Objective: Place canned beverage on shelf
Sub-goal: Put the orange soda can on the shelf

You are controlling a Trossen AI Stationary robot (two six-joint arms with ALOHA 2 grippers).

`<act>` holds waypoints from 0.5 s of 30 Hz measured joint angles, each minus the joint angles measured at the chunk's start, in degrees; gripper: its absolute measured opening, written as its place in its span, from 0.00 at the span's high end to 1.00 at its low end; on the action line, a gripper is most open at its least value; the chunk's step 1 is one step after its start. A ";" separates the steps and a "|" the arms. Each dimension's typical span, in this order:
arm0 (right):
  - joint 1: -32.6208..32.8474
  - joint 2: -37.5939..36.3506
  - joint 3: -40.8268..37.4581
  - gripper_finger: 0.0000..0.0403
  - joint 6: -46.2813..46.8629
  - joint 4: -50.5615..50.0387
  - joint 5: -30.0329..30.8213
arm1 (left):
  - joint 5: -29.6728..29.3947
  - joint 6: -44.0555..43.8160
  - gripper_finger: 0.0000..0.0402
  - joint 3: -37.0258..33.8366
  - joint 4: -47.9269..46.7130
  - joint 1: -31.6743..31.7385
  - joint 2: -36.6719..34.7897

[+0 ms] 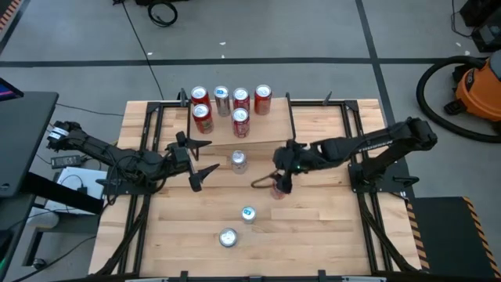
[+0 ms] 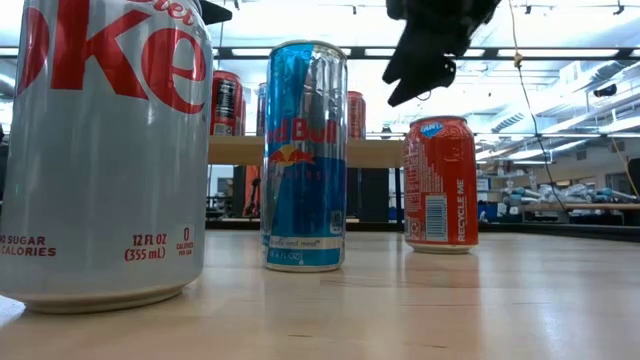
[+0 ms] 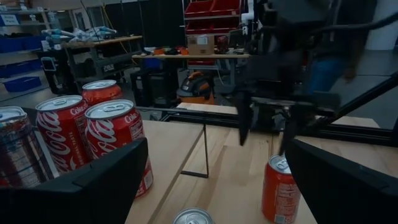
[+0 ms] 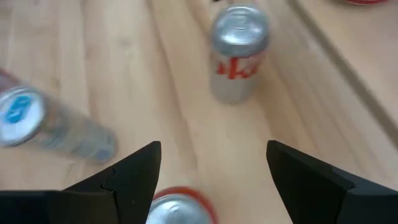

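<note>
An orange soda can (image 1: 279, 190) (image 2: 440, 185) stands upright on the table. My right gripper (image 1: 270, 182) (image 4: 214, 163) hangs open just above it, tilted downward, and the can's top (image 4: 178, 209) shows low between the fingers. The fingertips (image 2: 402, 92) are clear of the can. The shelf (image 1: 266, 129) (image 3: 168, 146) at the far middle carries several red and silver cans (image 1: 221, 100). My left gripper (image 1: 210, 157) waits open and level near the shelf's left front corner, pointing toward the right arm.
Three more cans stand on the table. A silver one (image 1: 238, 160) (image 4: 237, 53) is just in front of the shelf. A slim blue one (image 1: 248, 213) (image 2: 305, 155) and a silver Diet Coke (image 1: 228, 236) (image 2: 100, 150) stand nearer the front edge.
</note>
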 joint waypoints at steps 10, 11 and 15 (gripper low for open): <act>7.04 0.14 0.07 0.24 5.63 -6.55 3.91 | 0.00 0.00 0.02 0.00 0.02 0.00 0.00; 7.70 0.14 0.07 0.24 6.32 -7.43 5.08 | 0.00 0.00 0.02 0.00 0.02 0.00 0.00; 9.93 0.32 0.07 0.20 8.41 -7.72 7.84 | -0.02 0.04 0.02 0.00 0.02 0.00 0.00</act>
